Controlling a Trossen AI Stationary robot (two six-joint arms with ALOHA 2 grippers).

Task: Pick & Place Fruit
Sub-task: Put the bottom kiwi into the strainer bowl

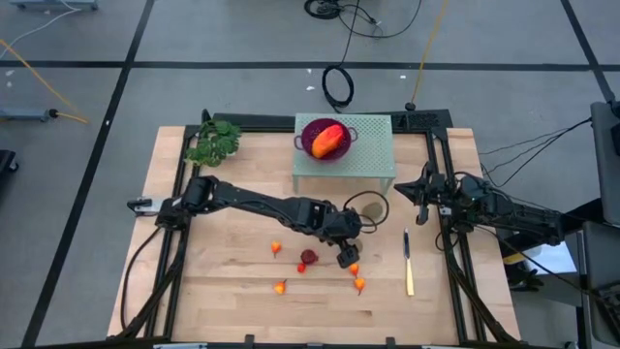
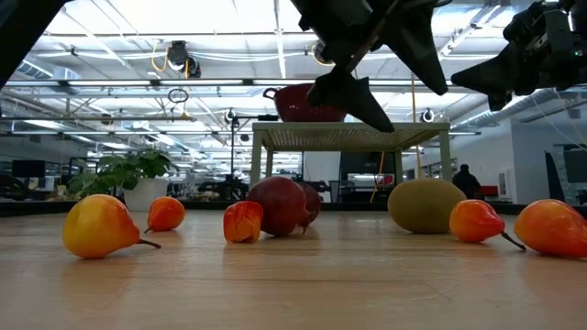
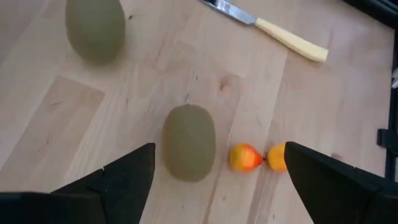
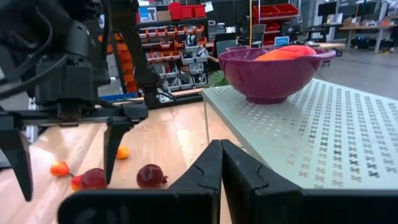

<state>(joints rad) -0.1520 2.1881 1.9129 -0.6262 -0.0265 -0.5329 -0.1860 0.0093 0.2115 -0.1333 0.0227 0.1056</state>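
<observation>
"Purple bowl (image 1: 327, 139) at twelve o'clock on the table, up on the green perforated stand (image 1: 368, 163). How far along does the job look?"

"Barely begun, by the look of it. Only the long orange-red fruit (image 1: 328, 141) lies in the bowl. Everything else is loose on the wood, around the middle and towards six o'clock."

"And the arms?"

"The left gripper (image 1: 347, 258) hangs over the middle of the board with its fingers spread wide and nothing between them. One brownish-green oval (image 3: 189, 142) lies right below it, at about nine o'clock of the gap, so that is probably the next piece. The right gripper (image 1: 422, 189) waits at two o'clock, fingers pressed together and empty."

"Count them off."

"One long fruit, in the bowl. Two brownish-green ovals: the near one, and the second oval (image 3: 95, 28) a little off towards one o'clock. Two dark red balls (image 4: 151, 175), side by side near the centre. Five tiny orange-red bits (image 2: 101, 225), scattered from seven to five o'clock, two of them just beside the near oval."

"So nine pieces left to carry?"

"Nine, if all are meant for the bowl. The yellow-handled knife (image 1: 408, 264) at four o'clock and the leafy sprig (image 1: 215, 142) at ten o'clock are not fruit."
</observation>
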